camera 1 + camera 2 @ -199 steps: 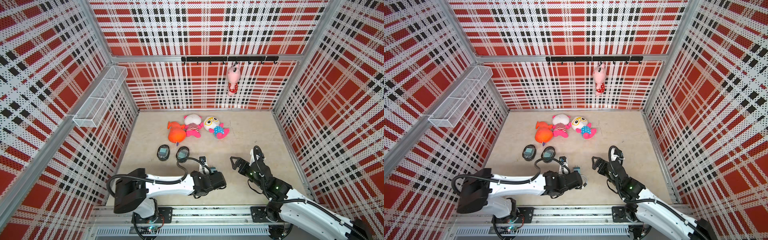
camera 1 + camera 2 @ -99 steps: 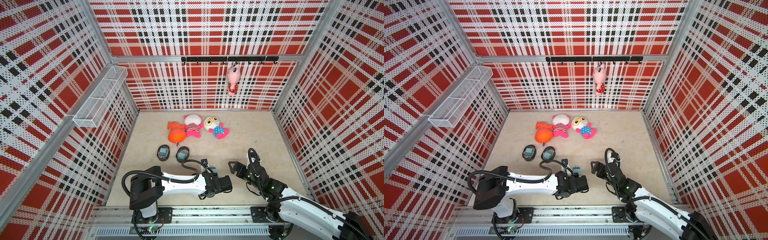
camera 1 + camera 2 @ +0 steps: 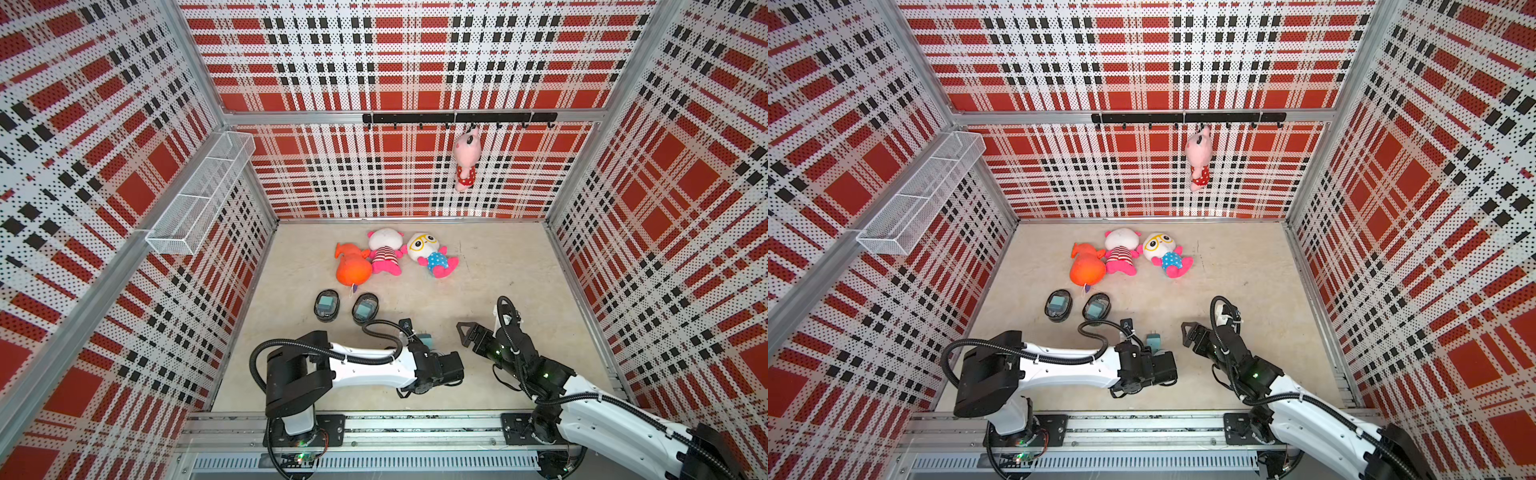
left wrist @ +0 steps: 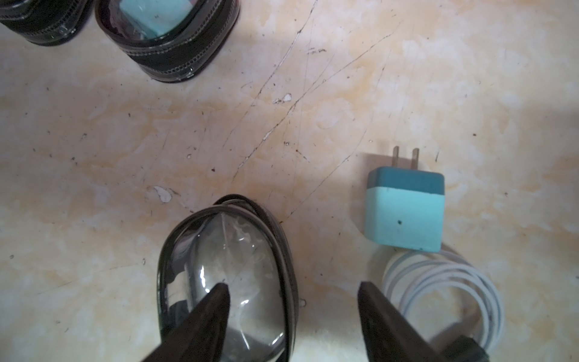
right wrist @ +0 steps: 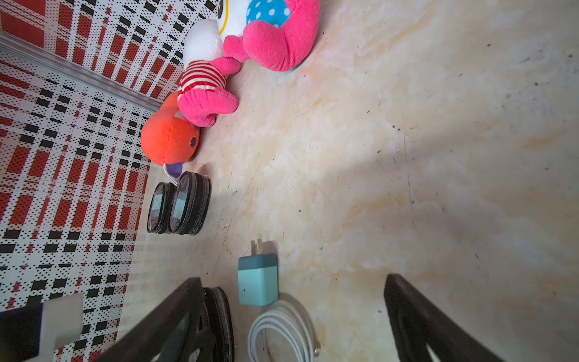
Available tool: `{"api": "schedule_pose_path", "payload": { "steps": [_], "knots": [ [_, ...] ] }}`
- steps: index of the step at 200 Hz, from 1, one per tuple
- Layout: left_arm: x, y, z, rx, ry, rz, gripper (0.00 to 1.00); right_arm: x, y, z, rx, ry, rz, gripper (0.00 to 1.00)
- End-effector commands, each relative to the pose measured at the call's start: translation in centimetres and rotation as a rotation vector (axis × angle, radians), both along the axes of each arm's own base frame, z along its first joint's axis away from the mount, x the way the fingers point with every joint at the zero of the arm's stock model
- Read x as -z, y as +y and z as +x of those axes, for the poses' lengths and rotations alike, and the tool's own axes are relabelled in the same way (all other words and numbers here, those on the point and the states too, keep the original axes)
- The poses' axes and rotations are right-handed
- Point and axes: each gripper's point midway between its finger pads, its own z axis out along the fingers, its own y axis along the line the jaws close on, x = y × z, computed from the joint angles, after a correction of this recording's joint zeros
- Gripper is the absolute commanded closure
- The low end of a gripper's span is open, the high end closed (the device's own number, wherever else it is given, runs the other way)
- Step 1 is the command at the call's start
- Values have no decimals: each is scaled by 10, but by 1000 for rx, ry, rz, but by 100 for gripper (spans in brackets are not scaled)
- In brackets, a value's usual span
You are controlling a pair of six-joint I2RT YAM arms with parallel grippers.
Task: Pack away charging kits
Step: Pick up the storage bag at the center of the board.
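Teal adapter [image 4: 404, 213] beside coiled cable [image 4: 445, 282], case [image 4: 225, 250] near, bare floor [image 4: 470, 78] beyond

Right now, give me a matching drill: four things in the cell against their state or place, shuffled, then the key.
Things
1. loose teal adapter
2. white cable
3. black case nearest the left gripper
4. pale pink plush

States
A. hangs from the black hook rail on the back wall
B. coiled flat on the floor
C. lying on its side, prongs horizontal, outside every case
D. clear lid, no teal showing inside

Pairs: 1-C, 2-B, 3-D, 4-A
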Motion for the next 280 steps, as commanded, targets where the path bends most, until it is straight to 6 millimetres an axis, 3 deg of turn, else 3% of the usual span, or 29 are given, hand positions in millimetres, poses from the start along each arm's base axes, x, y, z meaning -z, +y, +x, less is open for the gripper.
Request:
{"api": "schedule_pose_path", "payload": {
  "steps": [1, 54, 105, 159, 181, 229, 262, 280],
  "knots": [
    [7, 10, 2, -17, 5, 48, 34, -6, 1, 3, 13, -19, 30, 7],
    [19, 17, 3, -27, 23, 87, 41, -7, 1, 2, 9, -20, 35, 8],
    [23, 23, 4, -34, 27, 106, 64, -6, 1, 2, 9, -21, 35, 8],
    [23, 27, 4, -30, 26, 120, 64, -5, 2, 3, 7, -18, 36, 8],
    [22, 29, 4, -31, 25, 119, 76, -5, 3, 3, 3, -17, 39, 8],
    [8, 23, 9, -15, -2, 101, 100, -6, 4, 2, -3, -14, 42, 9],
    [-8, 14, 13, 6, -28, 77, 100, -9, 5, 2, -5, -17, 53, 9],
    [-20, 10, 16, 16, -51, 62, 100, -10, 8, 2, -13, -9, 55, 14]
  ]
}}
